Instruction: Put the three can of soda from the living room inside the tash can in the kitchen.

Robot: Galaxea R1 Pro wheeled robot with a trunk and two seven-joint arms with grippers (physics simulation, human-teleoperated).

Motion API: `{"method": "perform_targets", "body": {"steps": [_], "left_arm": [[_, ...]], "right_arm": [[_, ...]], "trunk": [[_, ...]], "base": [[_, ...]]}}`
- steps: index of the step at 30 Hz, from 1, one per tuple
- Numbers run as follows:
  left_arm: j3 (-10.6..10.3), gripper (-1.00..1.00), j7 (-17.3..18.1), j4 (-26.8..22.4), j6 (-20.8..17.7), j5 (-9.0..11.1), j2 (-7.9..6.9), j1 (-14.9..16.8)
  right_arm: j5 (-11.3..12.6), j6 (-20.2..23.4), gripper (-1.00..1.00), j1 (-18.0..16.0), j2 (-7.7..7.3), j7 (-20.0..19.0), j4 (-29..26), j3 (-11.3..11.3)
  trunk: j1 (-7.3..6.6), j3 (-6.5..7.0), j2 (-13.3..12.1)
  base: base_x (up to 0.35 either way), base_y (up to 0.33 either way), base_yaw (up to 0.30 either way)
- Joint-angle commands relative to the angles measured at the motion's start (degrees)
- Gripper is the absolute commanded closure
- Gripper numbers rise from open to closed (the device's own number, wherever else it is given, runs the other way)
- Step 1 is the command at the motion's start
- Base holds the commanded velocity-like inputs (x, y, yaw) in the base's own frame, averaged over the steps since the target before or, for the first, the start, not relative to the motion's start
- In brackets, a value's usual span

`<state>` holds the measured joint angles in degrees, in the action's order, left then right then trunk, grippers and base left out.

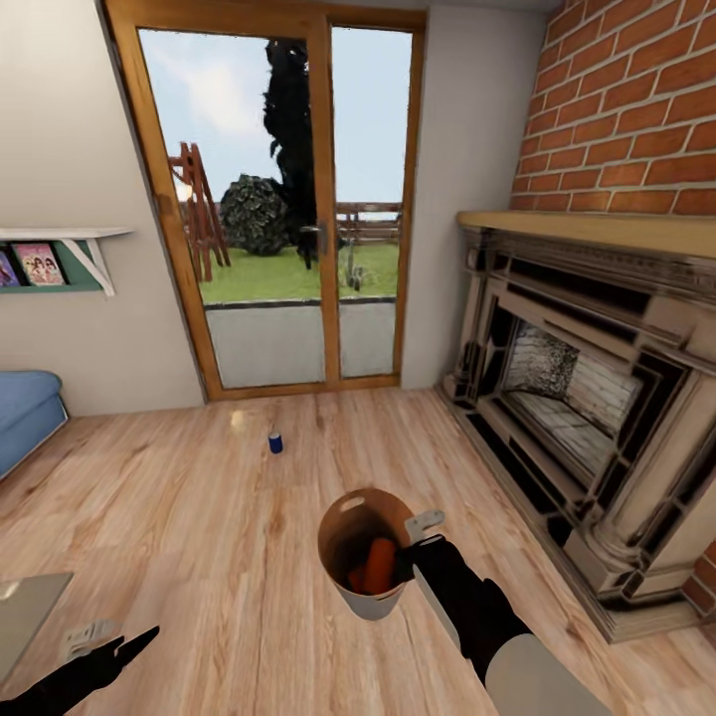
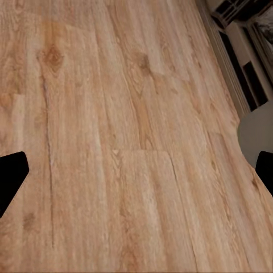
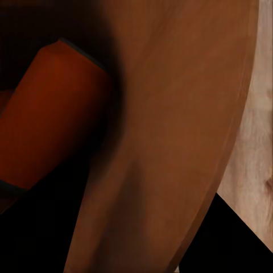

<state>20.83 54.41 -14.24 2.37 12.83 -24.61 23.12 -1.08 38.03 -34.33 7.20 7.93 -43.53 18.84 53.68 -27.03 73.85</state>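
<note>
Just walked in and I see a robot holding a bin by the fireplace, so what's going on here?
The robot is in the living room, carrying the trash can off the floor with its right claw clamped on the rim. Orange soda cans already lie inside it; how many is hard to tell. The dark blue can stands upright on the wood floor ahead, near the glass doors, not yet collected. The left claw hangs low, holding nothing.

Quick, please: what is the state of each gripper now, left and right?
Left gripper: open, holding nothing, above the floor.
Right gripper: at the bin rim, seemingly gripping it; jaws cannot be told for sure.
</note>
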Motion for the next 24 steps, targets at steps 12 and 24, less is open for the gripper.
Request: {"method": "perform_targets", "body": {"steps": [12,24], "left_arm": [[0.0,-1.00,0.0,0.0,0.0,0.0,0.00,0.0],[0.0,-1.00,0.0,0.0,0.0,0.0,0.00,0.0]], "right_arm": [[-0.5,0.0,1.00,0.0,0.00,-0.1,-0.1,0.0],[-0.5,0.0,1.00,0.0,0.00,-0.1,-0.1,0.0]], "trunk": [[0.00,0.01,0.0],[0.00,0.01,0.0]], "base": [[0.347,0.010,0.030],[0.348,0.000,0.000]]}}
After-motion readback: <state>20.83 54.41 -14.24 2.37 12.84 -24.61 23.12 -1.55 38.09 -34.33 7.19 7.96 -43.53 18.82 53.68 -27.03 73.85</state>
